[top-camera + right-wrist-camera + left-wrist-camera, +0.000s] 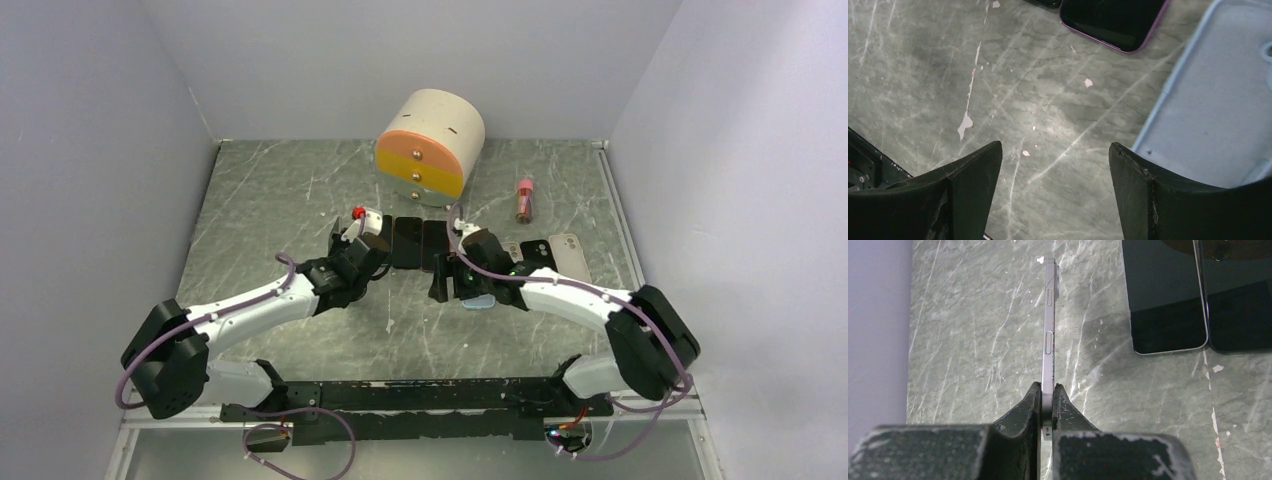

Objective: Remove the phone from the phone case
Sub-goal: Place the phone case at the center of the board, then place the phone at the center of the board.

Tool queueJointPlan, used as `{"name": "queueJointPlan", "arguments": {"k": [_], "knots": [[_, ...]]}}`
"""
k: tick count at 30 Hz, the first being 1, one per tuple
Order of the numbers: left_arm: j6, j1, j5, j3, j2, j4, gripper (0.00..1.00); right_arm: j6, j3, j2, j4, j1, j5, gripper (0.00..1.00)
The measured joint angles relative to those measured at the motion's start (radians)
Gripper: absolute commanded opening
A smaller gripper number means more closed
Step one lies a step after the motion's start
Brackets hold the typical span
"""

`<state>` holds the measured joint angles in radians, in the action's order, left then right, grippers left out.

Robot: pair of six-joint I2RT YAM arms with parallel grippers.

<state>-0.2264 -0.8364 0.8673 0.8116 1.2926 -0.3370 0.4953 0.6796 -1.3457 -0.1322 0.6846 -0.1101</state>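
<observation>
Top external view: the two arms meet over the middle of the table (270,200). The left gripper (368,238) sits just left of two dark phones (420,243) lying flat, and the right gripper (445,282) is just near of them, with the light blue phone case (482,301) lying beside it. Because the wrists are so close together, a sideways swing by either arm could clip the other. The far side is blocked by the round drawer unit (430,148), and more phone cases lie to the right. The widest bare room is on the left half and along the near strip. Left wrist view: the jaws are clamped on the phone (1049,330), which is held edge-on by one end with its case off. It hangs above bare stone, well apart from the flat phones at the right. With such a narrow hold at one end, the long body could pivot or slide out if the arm jerks or tilts. Lowering it to the right could land it on those handsets, so the open floor to the left looks safer. Right wrist view: the jaws stand wide apart with nothing between them, only the tabletop. The case lies just beside the right finger (1168,200), and a purple-rimmed phone (1113,20) lies farther off. If the arm drags away instead of rising, that finger may catch the case's rim and shove it into its neighbours.
</observation>
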Motion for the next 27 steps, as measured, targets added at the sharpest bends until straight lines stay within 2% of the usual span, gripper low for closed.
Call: {"name": "queueJointPlan", "arguments": {"k": [12, 20, 27], "knots": [[0.031, 0.039, -0.026, 0.000, 0.046, 0.031, 0.02, 0.018, 0.043, -0.155, 0.058, 0.016, 0.047, 0.89], [0.077, 0.054, -0.053, 0.000, 0.082, 0.071, 0.02, -0.003, 0.043, -0.154, 0.036, 0.003, 0.107, 0.91], [0.146, 0.079, -0.072, -0.009, 0.109, 0.133, 0.03, -0.038, 0.016, -0.096, 0.083, -0.014, 0.053, 0.95]]}}
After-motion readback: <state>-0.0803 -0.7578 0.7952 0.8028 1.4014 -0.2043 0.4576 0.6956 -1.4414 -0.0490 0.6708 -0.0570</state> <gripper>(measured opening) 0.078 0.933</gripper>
